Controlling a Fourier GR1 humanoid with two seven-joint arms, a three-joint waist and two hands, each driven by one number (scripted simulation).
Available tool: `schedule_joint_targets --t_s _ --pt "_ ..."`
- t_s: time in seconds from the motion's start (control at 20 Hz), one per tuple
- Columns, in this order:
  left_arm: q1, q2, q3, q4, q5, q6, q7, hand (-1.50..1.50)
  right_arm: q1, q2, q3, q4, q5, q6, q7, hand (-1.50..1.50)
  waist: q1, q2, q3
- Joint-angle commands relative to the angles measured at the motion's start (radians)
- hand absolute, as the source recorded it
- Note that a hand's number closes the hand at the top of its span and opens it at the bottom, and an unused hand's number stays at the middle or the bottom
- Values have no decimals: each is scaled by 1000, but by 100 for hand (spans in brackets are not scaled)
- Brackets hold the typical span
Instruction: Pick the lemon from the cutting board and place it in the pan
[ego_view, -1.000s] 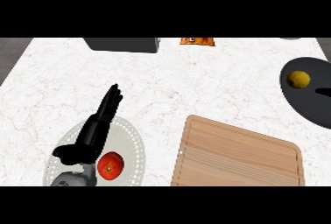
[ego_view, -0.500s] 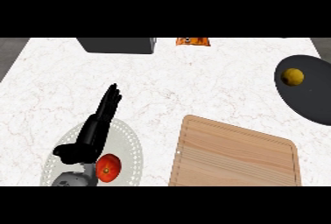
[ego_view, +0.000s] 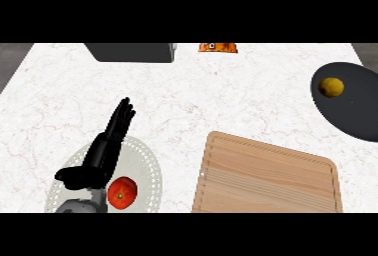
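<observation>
White marbled worktop (ego_view: 221, 95) is filling the view. A pale round plate with a dotted rim (ego_view: 148, 167) is lying at the lower left, partly hidden; a red tomato (ego_view: 122, 192) is sitting on it near the bottom edge. A dark grey box-like object (ego_view: 133, 51) is standing at the far edge, cropped. Just right of it, a small orange packet (ego_view: 218, 47) is showing, also cropped.

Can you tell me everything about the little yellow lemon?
The lemon is small, round and bright yellow, with a smooth-looking skin and a slightly darker shaded side. It looks whole, not cut. It sits inside the dark pan at the counter's far right, in the pan's upper left part near its rim. Only the pan touches it. No hand is near it, and it is off the wooden cutting board.
</observation>
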Motion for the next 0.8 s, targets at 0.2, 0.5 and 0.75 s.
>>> schedule_joint_targets --t_s 0.2,0.5,0.75 --pt "31 -12 -5 3 -11 12 -33 0 66 -12 24 -19 -10 163 -169 -150 4 -1 0" --pt "-48 -11 5 17 -4 10 40 0 103 -1 48 -32 -11 112 -196 -150 -5 1 1" --pt "-16 7 19 27 0 -4 5 0 116 -57 65 -34 -14 139 -194 -150 -1 -1 -1"
